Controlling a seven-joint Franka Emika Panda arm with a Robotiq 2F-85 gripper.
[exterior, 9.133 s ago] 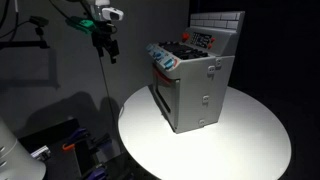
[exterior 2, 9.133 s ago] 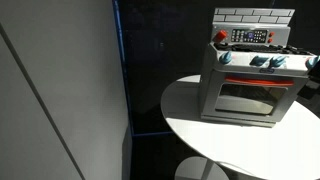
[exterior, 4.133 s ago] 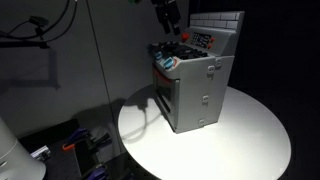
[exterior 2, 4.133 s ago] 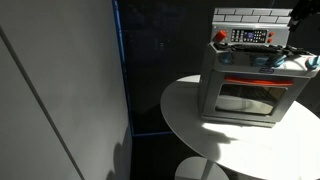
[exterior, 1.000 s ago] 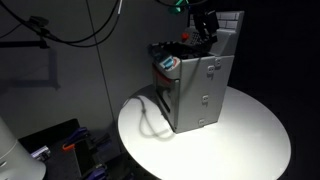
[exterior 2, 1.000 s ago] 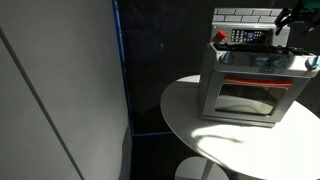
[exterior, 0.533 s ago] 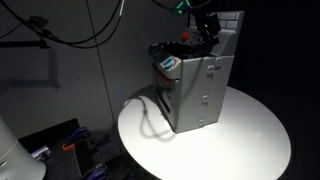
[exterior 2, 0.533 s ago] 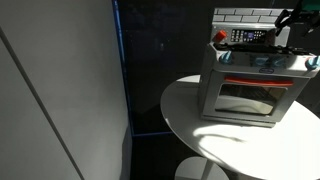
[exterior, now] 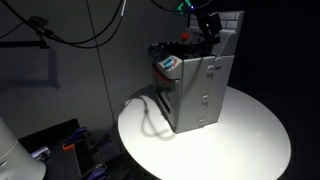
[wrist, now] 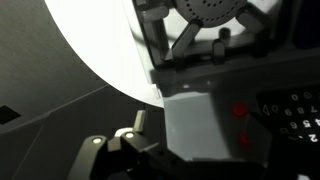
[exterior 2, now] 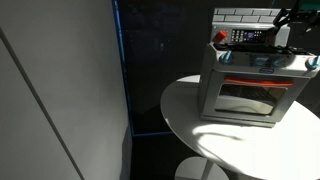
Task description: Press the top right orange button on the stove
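Note:
The grey toy stove (exterior: pixel 197 88) stands on the round white table in both exterior views (exterior 2: pixel 248 88). Its tile-patterned back panel (exterior: pixel 222 20) rises behind a dark cooktop. My gripper (exterior: pixel 208 30) hangs low over the back of the cooktop, by the control strip (exterior: pixel 203 41). It also shows at the stove's top right corner (exterior 2: pixel 285 24). An orange-red button (exterior 2: pixel 222 37) sits at the top left. The wrist view shows the stove's grey surface (wrist: pixel 195 125) and two red buttons (wrist: pixel 240 110) close below. My fingertips are dark shapes at the bottom of that view.
The round white table (exterior: pixel 230 140) carries only the stove, which stands near its far edge. A dark cable hangs to the left of the stove (exterior: pixel 100 60). A tall grey wall panel (exterior 2: pixel 55 90) fills one side. Clutter lies by the robot's base.
Over the last second the gripper has barely moved above the back of the cooktop. Several seconds ago it was well off to the side and came across to the stove.

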